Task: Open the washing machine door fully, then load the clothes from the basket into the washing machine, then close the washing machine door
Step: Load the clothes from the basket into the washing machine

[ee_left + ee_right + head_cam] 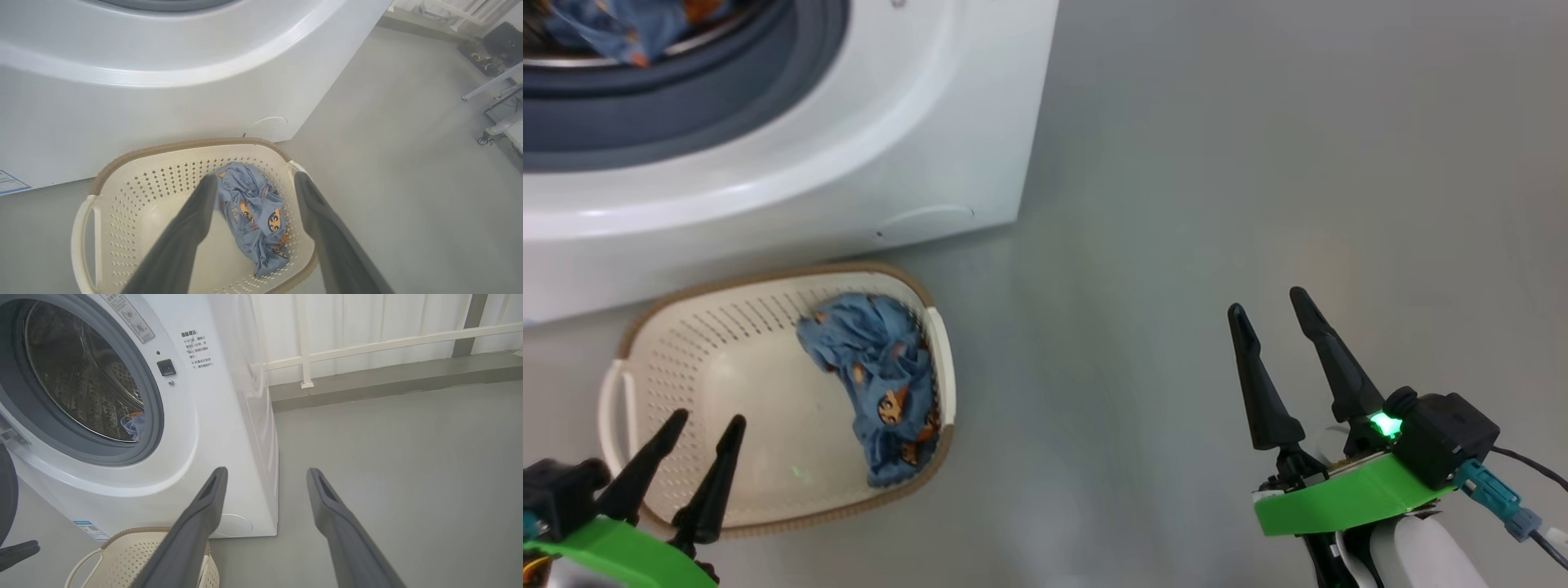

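Observation:
The washing machine stands with its drum open, and a blue printed piece lies inside. At the far left edge of the right wrist view is the dark curved rim of the door, swung open. The cream basket sits on the floor before the machine, with blue cartoon-print clothes bunched against its right wall. My left gripper hovers open over the basket's near left part, its fingers framing the clothes from above and apart from them. My right gripper is open over bare floor, right of the basket.
Grey floor spreads to the right of the machine. A white railing and a low kerb run behind it. Wheeled frames and dark gear stand far off to the right.

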Robot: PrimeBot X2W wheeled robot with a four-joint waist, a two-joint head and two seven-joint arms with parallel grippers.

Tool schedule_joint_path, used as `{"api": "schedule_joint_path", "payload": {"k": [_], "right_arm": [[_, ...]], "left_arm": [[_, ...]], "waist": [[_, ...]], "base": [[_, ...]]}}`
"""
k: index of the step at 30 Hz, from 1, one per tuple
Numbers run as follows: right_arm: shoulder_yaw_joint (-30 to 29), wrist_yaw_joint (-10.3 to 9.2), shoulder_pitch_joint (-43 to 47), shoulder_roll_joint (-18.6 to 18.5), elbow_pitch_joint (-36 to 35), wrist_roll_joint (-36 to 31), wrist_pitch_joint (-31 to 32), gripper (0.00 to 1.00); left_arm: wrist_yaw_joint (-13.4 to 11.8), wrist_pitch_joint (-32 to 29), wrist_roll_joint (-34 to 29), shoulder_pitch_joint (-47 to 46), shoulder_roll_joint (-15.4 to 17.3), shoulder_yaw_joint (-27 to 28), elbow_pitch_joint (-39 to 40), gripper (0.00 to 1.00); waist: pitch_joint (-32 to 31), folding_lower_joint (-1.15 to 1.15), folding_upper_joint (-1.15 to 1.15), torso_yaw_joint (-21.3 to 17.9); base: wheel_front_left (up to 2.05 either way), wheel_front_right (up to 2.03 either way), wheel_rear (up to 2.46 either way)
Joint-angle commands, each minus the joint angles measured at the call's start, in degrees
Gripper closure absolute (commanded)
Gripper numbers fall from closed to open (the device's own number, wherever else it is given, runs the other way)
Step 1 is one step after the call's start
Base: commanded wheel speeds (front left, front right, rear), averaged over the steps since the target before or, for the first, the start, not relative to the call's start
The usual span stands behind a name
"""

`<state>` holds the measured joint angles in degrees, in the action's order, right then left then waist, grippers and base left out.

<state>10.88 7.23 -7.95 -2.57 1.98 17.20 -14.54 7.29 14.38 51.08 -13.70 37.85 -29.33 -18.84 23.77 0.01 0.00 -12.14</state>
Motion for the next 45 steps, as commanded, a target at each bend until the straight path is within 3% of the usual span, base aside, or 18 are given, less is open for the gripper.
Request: {"api": "schedule_joint_path", "payload": {"k": [1, 9, 19, 26, 34, 45], "right_arm": [[1.46, 0.25, -0.69, -0.31, -2.03, 0.6, -0.46, 0.0], [2.4, 0.25, -1.22, -0.31, -4.91, 1.44, -0.46, 0.0], [2.64, 0.25, -1.87, -0.31, -8.22, 2.18, -0.46, 0.0], [3.74, 0.25, -2.33, -0.31, -10.13, 2.42, -0.46, 0.0], [4.54, 0.25, -2.89, -0.31, -11.28, 2.89, -0.46, 0.0], [6.23, 0.25, -2.47, -0.31, -12.51, 3.33, -0.46, 0.0]], "left_arm": [[0.2, 0.59, 0.91, -2.75, 3.11, 0.27, -0.02, 0.0], [0.2, -0.48, 4.5, -10.24, 7.26, -11.59, -2.33, 0.0], [0.2, -2.9, 10.06, -21.85, 9.85, -24.53, -5.14, 0.0], [0.2, -3.43, 13.66, -29.16, 12.11, -30.61, -5.77, 0.0], [0.2, -3.69, 16.51, -36.34, 12.34, -36.79, -5.99, 0.0], [0.2, -5.27, 21.78, -41.82, 12.64, -40.66, -8.56, 0.0]], "waist": [[4.79, -0.01, 0.0, -1.78], [11.31, -0.01, 0.0, -2.71], [19.51, -0.01, 0.0, -4.25], [24.83, -0.01, 0.0, -5.62], [28.89, -0.01, 0.0, -6.39], [31.84, -0.01, 0.0, -8.88]], "base": [[0.0, 0.0, 0.0], [0.0, 0.0, 0.0], [0.0, 0.0, 0.0], [0.0, 0.0, 0.0], [0.0, 0.0, 0.0], [0.0, 0.0, 0.0]]}}
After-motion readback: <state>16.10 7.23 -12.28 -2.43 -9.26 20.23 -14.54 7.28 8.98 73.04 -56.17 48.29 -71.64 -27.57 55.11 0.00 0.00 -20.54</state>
